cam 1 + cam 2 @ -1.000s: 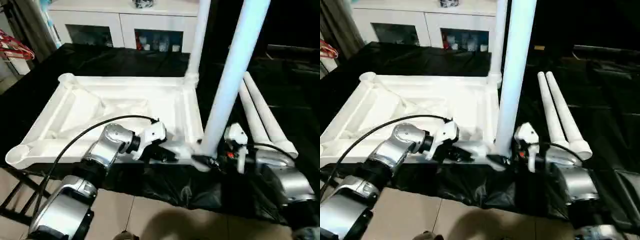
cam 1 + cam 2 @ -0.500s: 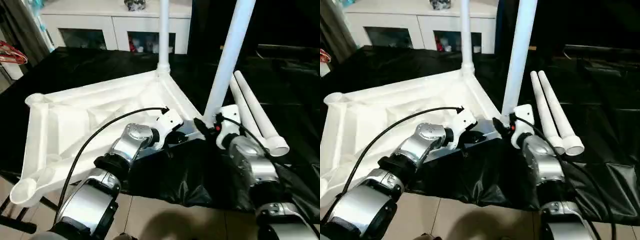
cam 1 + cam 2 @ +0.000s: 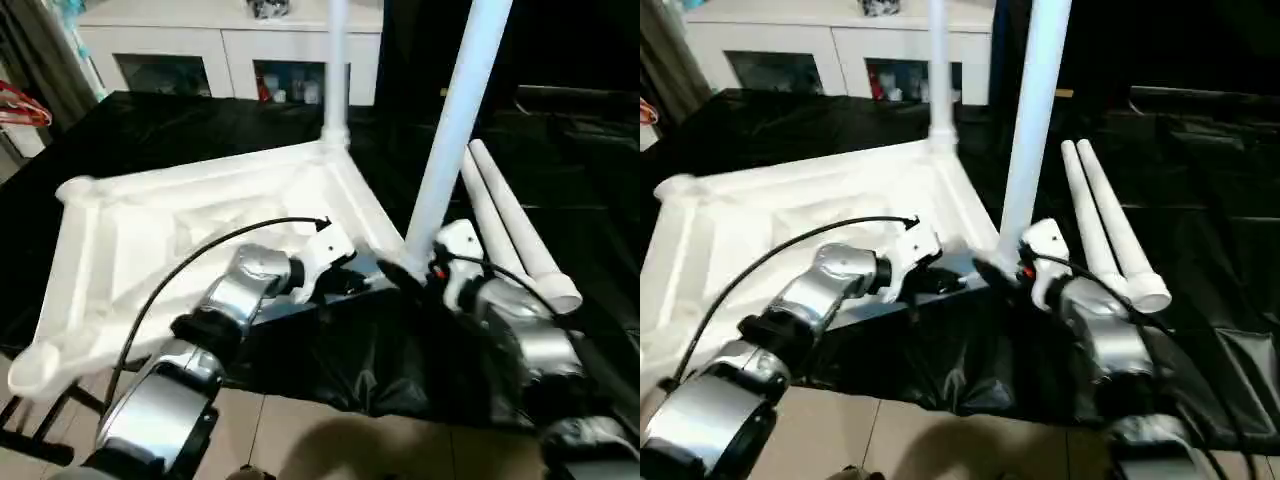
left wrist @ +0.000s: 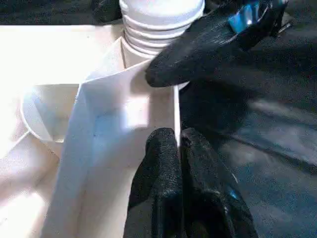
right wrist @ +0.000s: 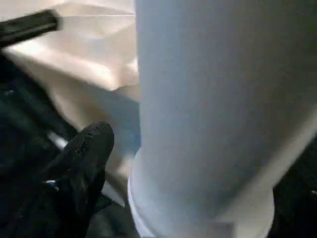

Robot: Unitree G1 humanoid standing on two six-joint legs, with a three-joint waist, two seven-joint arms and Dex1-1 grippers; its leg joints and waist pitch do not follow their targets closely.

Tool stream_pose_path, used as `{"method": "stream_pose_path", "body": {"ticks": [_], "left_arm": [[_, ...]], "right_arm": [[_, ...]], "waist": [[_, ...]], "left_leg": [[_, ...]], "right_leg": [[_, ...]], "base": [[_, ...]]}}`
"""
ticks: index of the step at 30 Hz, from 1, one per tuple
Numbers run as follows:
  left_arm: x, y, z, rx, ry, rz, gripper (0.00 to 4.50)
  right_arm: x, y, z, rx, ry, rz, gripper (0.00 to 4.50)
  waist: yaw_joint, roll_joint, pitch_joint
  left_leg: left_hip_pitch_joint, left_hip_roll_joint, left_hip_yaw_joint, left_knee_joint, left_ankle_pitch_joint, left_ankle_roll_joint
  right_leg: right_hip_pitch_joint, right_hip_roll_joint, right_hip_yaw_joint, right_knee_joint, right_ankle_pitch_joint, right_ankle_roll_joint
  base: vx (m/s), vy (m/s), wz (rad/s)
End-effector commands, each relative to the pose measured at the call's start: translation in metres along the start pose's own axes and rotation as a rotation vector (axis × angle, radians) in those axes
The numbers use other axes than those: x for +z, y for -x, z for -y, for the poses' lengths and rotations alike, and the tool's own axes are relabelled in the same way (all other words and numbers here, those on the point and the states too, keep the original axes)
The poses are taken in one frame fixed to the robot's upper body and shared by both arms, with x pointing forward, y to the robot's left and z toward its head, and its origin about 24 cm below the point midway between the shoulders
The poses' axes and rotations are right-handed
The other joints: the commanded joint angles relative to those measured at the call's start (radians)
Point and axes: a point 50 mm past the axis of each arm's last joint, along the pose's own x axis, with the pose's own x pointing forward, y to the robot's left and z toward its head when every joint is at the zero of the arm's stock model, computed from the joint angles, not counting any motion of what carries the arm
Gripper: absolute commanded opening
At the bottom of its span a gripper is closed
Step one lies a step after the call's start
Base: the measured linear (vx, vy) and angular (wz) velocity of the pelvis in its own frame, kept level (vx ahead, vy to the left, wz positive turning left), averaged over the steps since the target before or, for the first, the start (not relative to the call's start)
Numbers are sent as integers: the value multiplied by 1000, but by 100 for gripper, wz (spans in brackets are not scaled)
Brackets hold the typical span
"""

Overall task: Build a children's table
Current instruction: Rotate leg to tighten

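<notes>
The children's table lies in parts on a black-covered bench. Its white top [image 3: 150, 230] is upside down, ribs showing. One leg [image 3: 336, 70] stands in the far corner socket and another leg [image 3: 450, 140] rises from the near right corner. My left gripper [image 4: 177, 136] is shut on the top's thin rim wall beside that corner. My right gripper [image 3: 400, 268] sits at the near leg's base [image 5: 208, 99], open, with one finger [image 5: 86, 158] standing off the tube and the other hidden behind it.
Two loose white legs [image 3: 515, 235] lie side by side on the black cloth [image 3: 200, 120] to the right. A white glass-door cabinet [image 3: 230, 60] stands behind. The bench's front edge drops to a tiled floor [image 3: 300, 430] below my arms.
The tabletop has swung round on the bench, its near right corner going away from me with both upright legs. My right gripper's finger has drawn off the near leg.
</notes>
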Motion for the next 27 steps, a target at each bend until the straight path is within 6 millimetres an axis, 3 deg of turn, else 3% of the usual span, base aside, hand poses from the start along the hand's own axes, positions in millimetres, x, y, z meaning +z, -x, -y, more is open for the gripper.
{"method": "stream_pose_path", "body": {"ticks": [1,9,20,24,26,27], "left_arm": [[10,-2,6,-76,-49,56,0],[-1,18,6,-161,-70,11,0],[-5,26,5,-181,-69,-6,0],[-3,17,3,-112,-56,1,0],[1,10,-1,-40,-34,4,0],[3,5,-4,6,-26,4,0]], "right_arm": [[7,-3,-16,159,22,27,410],[2,22,-23,389,33,-53,336],[-1,24,-28,432,27,-90,273],[-5,12,-26,308,5,-93,271],[-11,2,-19,163,-8,-119,270],[-13,-5,-15,79,-19,-128,270]], "waist": [[9,-16,-67],[26,-16,-65],[29,-17,-68],[26,-17,-67],[19,-16,-62],[9,-17,-61]], "left_leg": [[12,14,4,-68,-251,88],[16,17,6,-69,-275,73],[13,16,4,-69,-245,67],[15,15,4,-70,-261,59],[15,12,4,-72,-289,43],[18,7,1,-75,-315,17]], "right_leg": [[58,-32,17,-69,-194,-255],[53,-34,19,-69,-234,-251],[55,-36,19,-65,-225,-242],[53,-36,19,-68,-245,-242],[47,-35,19,-73,-296,-231],[47,-37,17,-80,-372,-206]], "base": [[0,0,0],[0,0,0],[0,0,0],[0,0,0],[0,0,0],[0,0,0]]}}
